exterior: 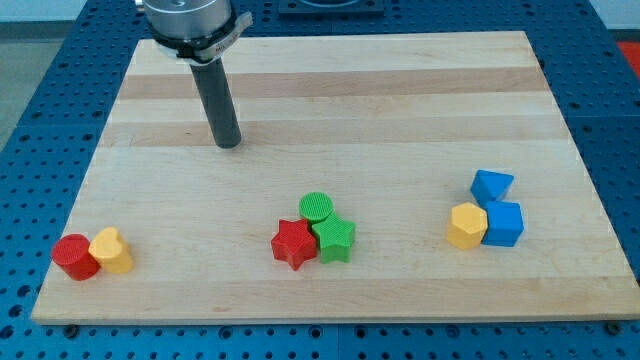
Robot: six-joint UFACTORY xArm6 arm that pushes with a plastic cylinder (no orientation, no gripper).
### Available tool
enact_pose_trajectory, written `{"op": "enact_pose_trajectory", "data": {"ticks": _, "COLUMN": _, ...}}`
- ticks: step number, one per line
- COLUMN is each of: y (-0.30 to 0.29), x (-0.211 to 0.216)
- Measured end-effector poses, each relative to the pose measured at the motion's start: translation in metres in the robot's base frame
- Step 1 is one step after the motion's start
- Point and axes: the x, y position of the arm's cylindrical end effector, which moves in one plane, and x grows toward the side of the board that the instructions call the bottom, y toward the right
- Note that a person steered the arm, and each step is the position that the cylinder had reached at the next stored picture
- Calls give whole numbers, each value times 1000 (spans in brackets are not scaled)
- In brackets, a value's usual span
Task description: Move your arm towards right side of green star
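The green star lies on the wooden board near the view's bottom centre. A red star touches its left side and a green cylinder touches it at the upper left. My tip is at the end of the dark rod, in the upper left part of the board. It stands well up and to the left of the green star, touching no block.
A red cylinder and a yellow block sit together at the view's bottom left. At the right, a yellow hexagonal block, a blue cube and a blue angular block form a cluster.
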Motion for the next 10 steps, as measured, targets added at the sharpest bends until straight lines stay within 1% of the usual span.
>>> {"op": "enact_pose_trajectory", "data": {"ticks": 1, "y": 0, "x": -6}}
{"op": "enact_pose_trajectory", "data": {"ticks": 2, "y": 21, "x": -13}}
{"op": "enact_pose_trajectory", "data": {"ticks": 3, "y": 89, "x": -13}}
{"op": "enact_pose_trajectory", "data": {"ticks": 4, "y": 144, "x": 8}}
{"op": "enact_pose_trajectory", "data": {"ticks": 5, "y": 144, "x": 69}}
{"op": "enact_pose_trajectory", "data": {"ticks": 6, "y": 144, "x": 72}}
{"op": "enact_pose_trajectory", "data": {"ticks": 7, "y": 147, "x": 64}}
{"op": "enact_pose_trajectory", "data": {"ticks": 8, "y": 199, "x": 82}}
{"op": "enact_pose_trajectory", "data": {"ticks": 9, "y": 202, "x": 86}}
{"op": "enact_pose_trajectory", "data": {"ticks": 10, "y": 194, "x": 104}}
